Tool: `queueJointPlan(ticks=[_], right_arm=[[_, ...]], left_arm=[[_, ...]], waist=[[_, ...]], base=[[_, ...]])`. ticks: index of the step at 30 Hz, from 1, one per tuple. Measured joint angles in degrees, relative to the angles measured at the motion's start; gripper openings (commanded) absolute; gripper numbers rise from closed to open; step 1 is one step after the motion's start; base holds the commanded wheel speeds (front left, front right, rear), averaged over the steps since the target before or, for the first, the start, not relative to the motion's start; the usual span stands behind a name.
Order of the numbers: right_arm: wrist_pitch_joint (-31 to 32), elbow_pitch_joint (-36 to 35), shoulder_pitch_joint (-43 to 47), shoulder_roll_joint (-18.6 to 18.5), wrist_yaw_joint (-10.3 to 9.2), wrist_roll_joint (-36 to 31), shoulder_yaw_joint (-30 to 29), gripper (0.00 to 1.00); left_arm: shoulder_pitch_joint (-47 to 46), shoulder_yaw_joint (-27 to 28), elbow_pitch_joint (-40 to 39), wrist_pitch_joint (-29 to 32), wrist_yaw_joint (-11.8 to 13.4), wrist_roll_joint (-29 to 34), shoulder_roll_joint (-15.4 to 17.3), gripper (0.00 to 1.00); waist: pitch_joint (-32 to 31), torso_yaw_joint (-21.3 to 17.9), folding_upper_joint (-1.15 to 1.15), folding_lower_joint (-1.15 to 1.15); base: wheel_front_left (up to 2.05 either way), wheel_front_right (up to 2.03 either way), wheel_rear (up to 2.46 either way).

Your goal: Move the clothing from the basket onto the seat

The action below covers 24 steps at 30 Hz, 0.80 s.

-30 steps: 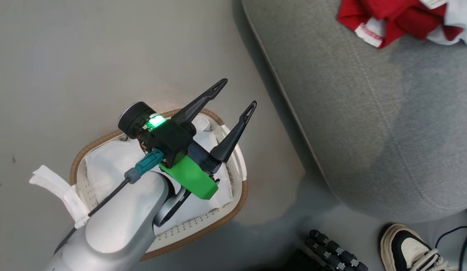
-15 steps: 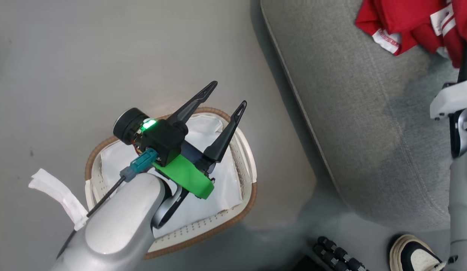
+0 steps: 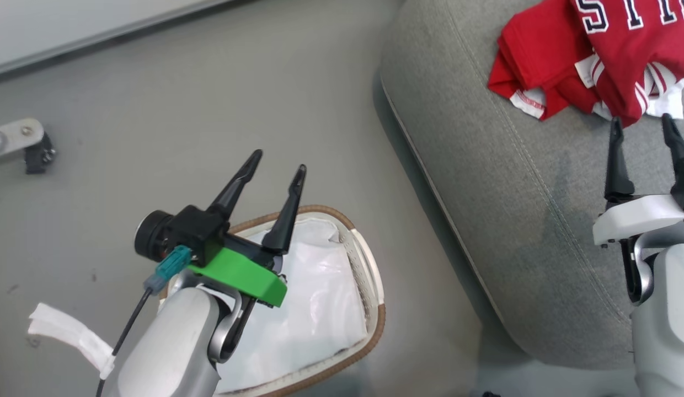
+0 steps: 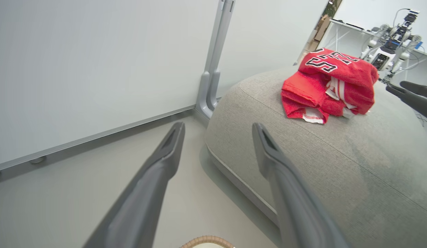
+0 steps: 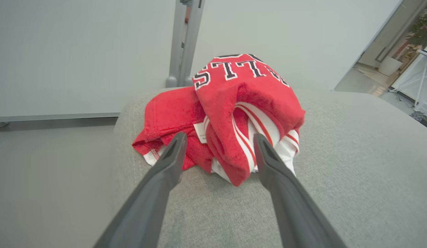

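Lying heaped together on the large grey fabric-upholstered seat [image 3: 513,193], the plain bright red garment with a white hem [image 3: 532,60] and the red jersey with white-and-black lettering and striped trim [image 3: 634,55] sit near the cushion's rounded corner, the jersey draped partly over the plain one. The oval white perforated plastic basket with a brown woven rim [image 3: 367,270] stands on the grey floor just beside the seat. What shows of its inside is the white liner sheet [image 3: 314,309]. The left forearm hides part of it, so that nothing red is left there is a judgement.

The right gripper [image 3: 640,119] is the nearer one. Its two dark fingers are spread apart and empty, and the heap lies straight ahead along them. In the right wrist view the jersey's hanging fold lines up with the gap, and the heap's long axis runs crosswise to the fingers. Whether the tips touch cloth cannot be told. The left gripper [image 3: 279,160] hovers above the basket, fingers likewise apart and holding nothing, well apart from the clothing. Any tidying would fall to the right arm; otherwise the transfer looks complete.
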Motion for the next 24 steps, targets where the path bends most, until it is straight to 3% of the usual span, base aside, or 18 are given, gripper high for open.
queueJointPlan(ticks=[13, 24], right_arm=[[0.0, -4.1, 3.7, 2.3, 0.00, 6.0, 9.6, 1.00], [0.0, -4.4, 9.3, 2.6, 0.00, 9.2, 12.0, 1.00]], left_arm=[[8.8, 16.8, 2.5, 0.0, 0.0, 4.3, -4.2, 1.00], [15.8, 26.7, 4.1, 0.0, 0.0, 8.8, -6.6, 1.00]], waist=[[-8.8, 6.5, 0.00, 0.00], [-14.3, 12.7, 0.00, 0.00]], base=[[0.00, 0.00, 0.00], [0.00, 0.00, 0.00]])
